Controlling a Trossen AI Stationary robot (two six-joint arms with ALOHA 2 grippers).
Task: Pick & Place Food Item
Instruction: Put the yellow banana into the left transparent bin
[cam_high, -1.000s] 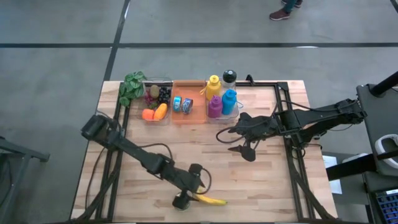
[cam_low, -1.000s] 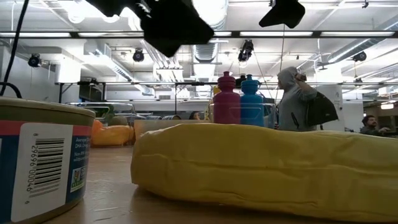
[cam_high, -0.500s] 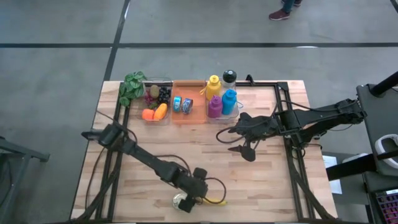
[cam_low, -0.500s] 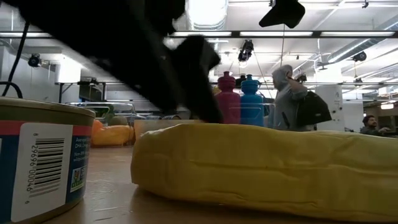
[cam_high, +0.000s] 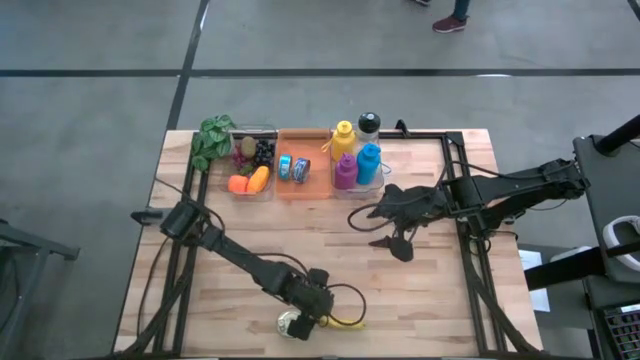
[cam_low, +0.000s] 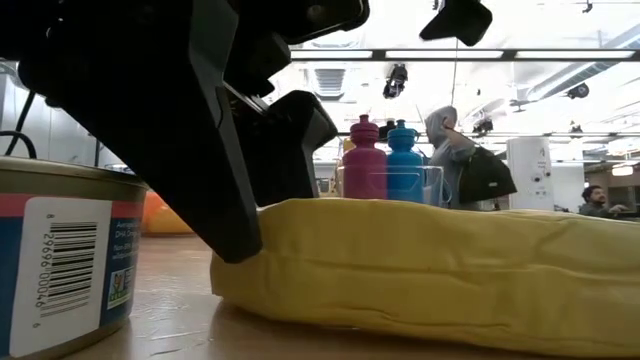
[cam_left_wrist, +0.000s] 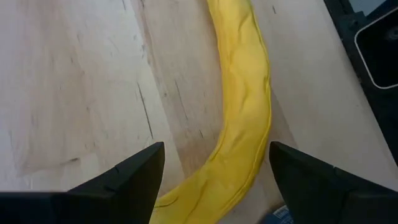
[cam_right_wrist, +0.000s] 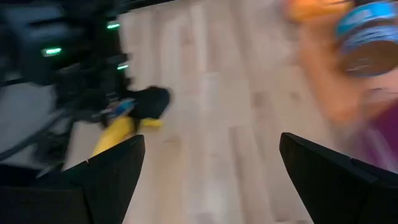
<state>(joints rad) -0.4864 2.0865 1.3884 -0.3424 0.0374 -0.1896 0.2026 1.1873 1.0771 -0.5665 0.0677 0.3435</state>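
Note:
A yellow banana (cam_high: 345, 323) lies flat on the wood near the table's near edge and fills the low view (cam_low: 450, 260). A tin can (cam_high: 289, 322) stands just left of it (cam_low: 60, 260). My left gripper (cam_high: 318, 305) is low over the banana's left part, open. In the left wrist view its fingers (cam_left_wrist: 214, 149) stand on either side of the banana (cam_left_wrist: 242, 93). My right gripper (cam_high: 362, 228) waits open above the table's middle right (cam_right_wrist: 210, 143), far from the banana. My left gripper comes at the banana from above, pointing down, with its fingers across the banana near the left end (cam_low: 235, 265). One finger (cam_low: 240, 200) reaches down beside that end. Whether either finger touches the banana, I cannot tell.
Along the far edge stand a leafy plant (cam_high: 212, 140), a clear bin of fruit (cam_high: 250, 165), an orange tray with cans (cam_high: 300, 168) and a bin of coloured bottles (cam_high: 355, 160). Bare wood lies between them and the banana. A person (cam_low: 465, 155) walks in the room behind.
My left gripper has come straight down, until its fingers stand astride the banana's left part. The can, covered from above a second ago, now shows beside it. Banana and can have not moved.

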